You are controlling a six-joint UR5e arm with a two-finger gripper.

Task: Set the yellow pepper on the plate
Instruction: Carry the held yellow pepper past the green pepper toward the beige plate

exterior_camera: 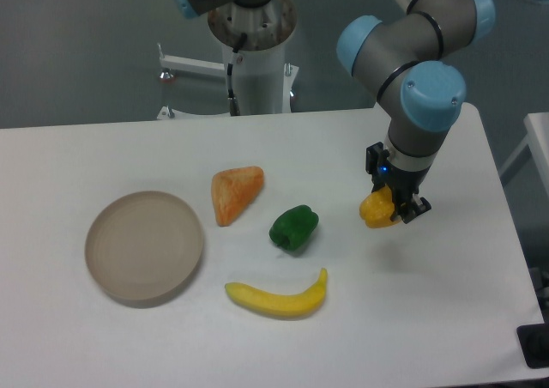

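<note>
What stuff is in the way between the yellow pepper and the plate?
The green pepper and the orange wedge lie between the yellow pepper, at the gripper, and the plate. Going above them looks possible.

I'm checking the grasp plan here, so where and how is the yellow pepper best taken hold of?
Grip the yellow pepper across its blocky middle, coming straight down from above. It is small and squat with nothing beside it, so opposite sides are open to the fingers. The gripper already holds it from above, lifted clear of the table.
</note>
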